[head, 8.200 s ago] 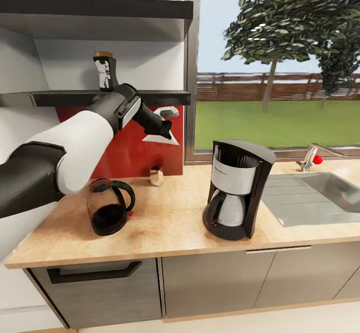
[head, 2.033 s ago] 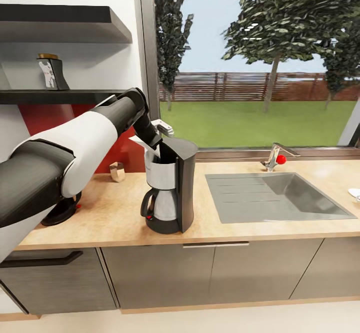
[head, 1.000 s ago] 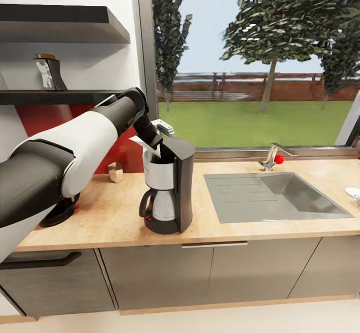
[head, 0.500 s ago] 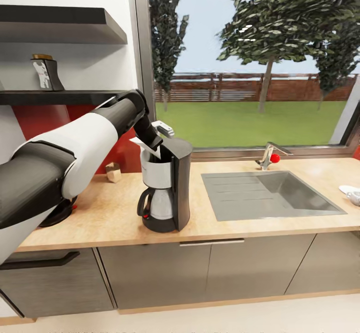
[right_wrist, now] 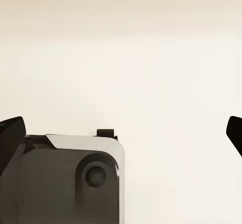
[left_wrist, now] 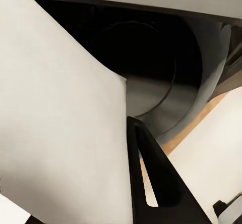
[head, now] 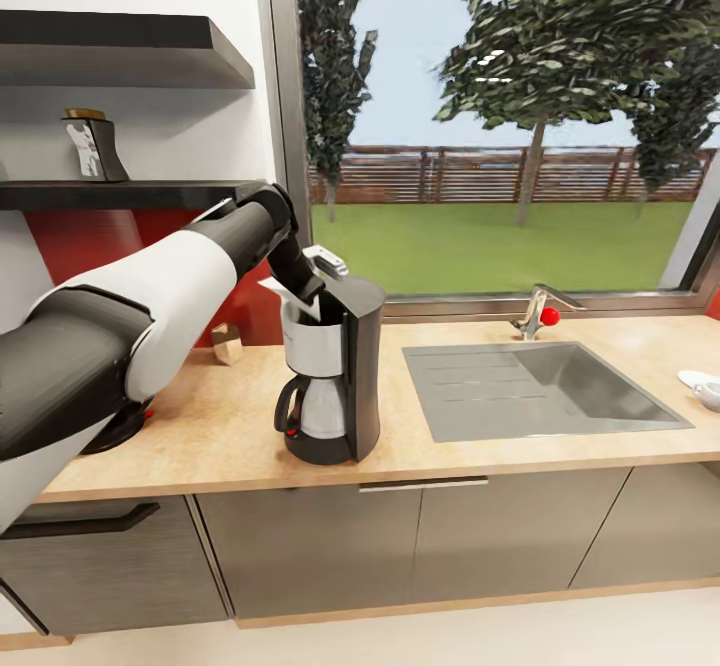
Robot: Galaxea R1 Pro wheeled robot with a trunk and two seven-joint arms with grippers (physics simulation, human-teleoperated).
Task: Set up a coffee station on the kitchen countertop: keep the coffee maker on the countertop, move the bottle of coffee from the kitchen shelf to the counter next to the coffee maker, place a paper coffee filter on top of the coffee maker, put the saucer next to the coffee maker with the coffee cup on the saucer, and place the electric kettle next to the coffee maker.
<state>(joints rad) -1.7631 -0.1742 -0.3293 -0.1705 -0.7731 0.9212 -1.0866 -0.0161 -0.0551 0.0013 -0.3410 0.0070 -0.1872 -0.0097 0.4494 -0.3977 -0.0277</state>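
Head view: my left tool (head: 308, 291) is at the open top of the coffee maker (head: 330, 376), with the white paper coffee filter (head: 288, 296) pinched in it and poking out toward the wall side of the basket. The coffee maker stands upright on the worktop (head: 480, 456), between the sink (head: 535, 391) and the spot where the electric kettle (head: 125, 426) is mostly hidden behind my forearm. The bottle of coffee (head: 93, 146) is on the kitchen shelf (head: 130, 193), and something white at the far right edge of the worktop may be the saucer or cup; I cannot tell which.

Left wrist view: the paper coffee filter (left_wrist: 60, 128) is a broad white sheet lying against 1 dark finger (left_wrist: 151, 183), so I judge the left tool closed on it. Beyond it is the round dark basket of the coffee maker (left_wrist: 146, 57). To do this well, I should bring the sheet lower and more over the middle of that opening before letting go, so it settles on top instead of sliding off the rim toward the wall. Release gently and lift straight away, without dragging the paper.

Right wrist view: the 2 fingertips of my right tool (right_wrist: 121, 133) show at opposite edges, spread wide with nothing between them, above the pale floor and part of my own base.
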